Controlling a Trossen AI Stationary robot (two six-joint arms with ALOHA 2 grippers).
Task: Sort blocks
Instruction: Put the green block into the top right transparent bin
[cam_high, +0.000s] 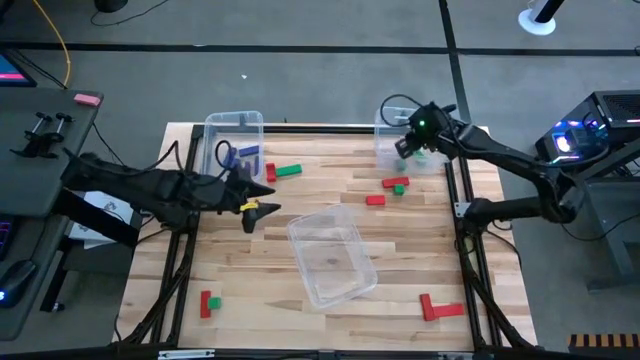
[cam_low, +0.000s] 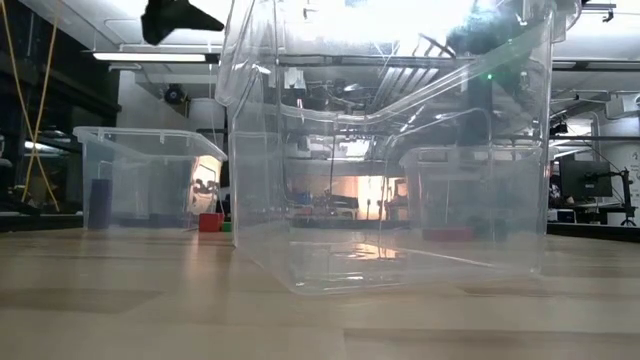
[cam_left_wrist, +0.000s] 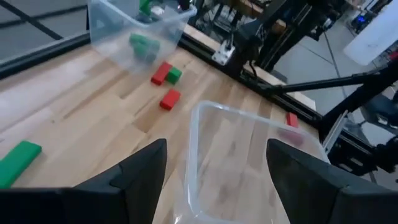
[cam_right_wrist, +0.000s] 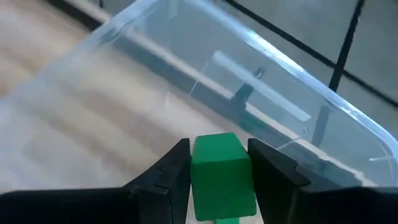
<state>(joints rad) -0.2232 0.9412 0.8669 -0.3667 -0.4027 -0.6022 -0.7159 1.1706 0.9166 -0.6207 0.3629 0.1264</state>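
From above, the right hand (cam_high: 408, 143) hangs over the far right bin (cam_high: 392, 130); the left hand (cam_high: 262, 208) hovers spread mid-counter. Right wrist: pinching a green block (cam_right_wrist: 221, 174) above the bin; releasing it probably comes next.

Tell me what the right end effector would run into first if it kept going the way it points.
Likely the clear bin at the table's far right corner: the right end effector, shut on a green block, points into it. Depth is unclear.
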